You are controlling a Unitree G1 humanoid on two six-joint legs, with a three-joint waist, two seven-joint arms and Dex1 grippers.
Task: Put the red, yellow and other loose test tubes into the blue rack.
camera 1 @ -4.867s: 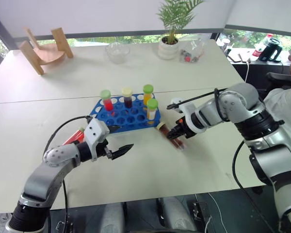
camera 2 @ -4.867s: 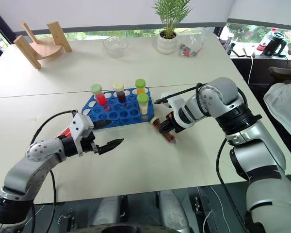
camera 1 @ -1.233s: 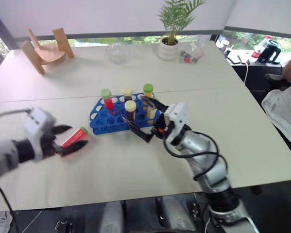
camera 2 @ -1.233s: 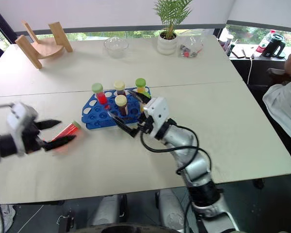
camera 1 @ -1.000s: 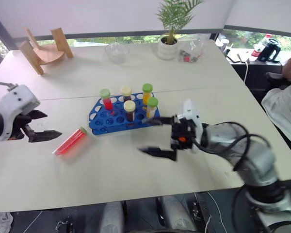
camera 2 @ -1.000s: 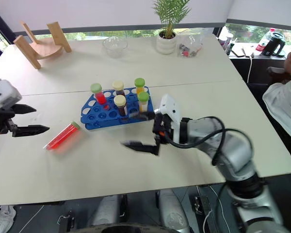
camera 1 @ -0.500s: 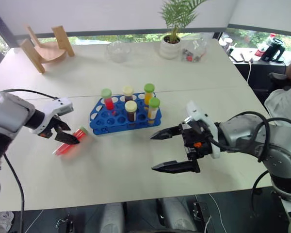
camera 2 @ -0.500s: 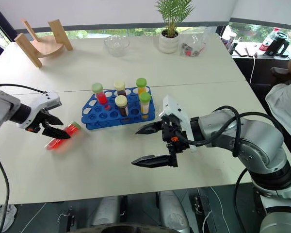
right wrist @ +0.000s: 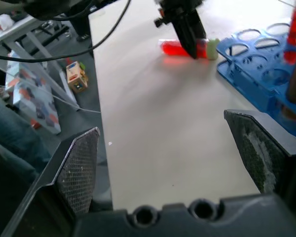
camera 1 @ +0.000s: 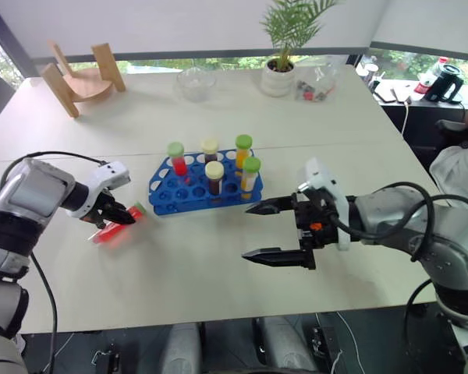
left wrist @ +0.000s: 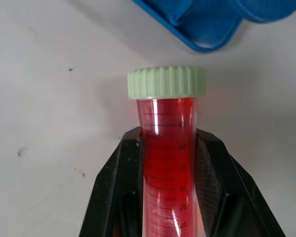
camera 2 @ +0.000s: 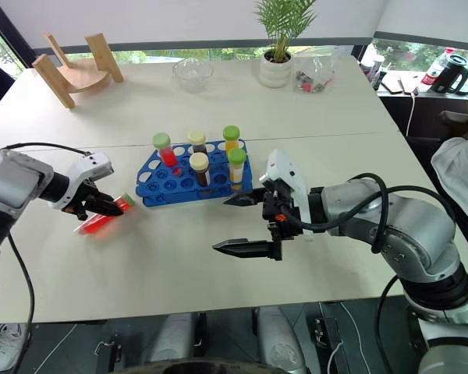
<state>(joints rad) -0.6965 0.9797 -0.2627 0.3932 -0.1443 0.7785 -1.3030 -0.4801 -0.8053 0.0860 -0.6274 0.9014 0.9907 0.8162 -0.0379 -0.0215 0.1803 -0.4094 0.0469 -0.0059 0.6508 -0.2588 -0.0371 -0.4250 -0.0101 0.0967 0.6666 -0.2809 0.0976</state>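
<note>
**Lifting the last loose tube cleanly**

The left gripper (left wrist: 167, 187) has its two black fingers clamped on the clear plastic test tube of red liquid with a pale green screw cap (left wrist: 166, 143), which lies on its side on the white table (camera 1: 179, 265) just beside the near left corner of the blue plastic rack with round holes (camera 1: 160, 199). The fingers pinch the barrel a little below the cap, one on each side, and the cap points toward the rack.

The right gripper (camera 1: 274, 232) hangs above the table in front of the rack with its jaws wide apart and nothing between them.

Five capped tubes already stand upright in the rack: one red (camera 1: 176, 160), two dark brown (camera 1: 214, 178), and two orange-yellow with green caps (camera 1: 249, 175). Many holes toward the rack's left end look free.

To do this step well, the grip should probably stay firm while the tube is raised straight off the table, since a smooth round barrel can slip or roll between flat pads. Once clear, the wrist needs to turn so that the cap faces up and the rounded bottom points down. A free hole at the near left end seems the safest target, well apart from the standing tubes, so the fingers do not knock them. The tube should go in vertically before the jaws let go.
</note>
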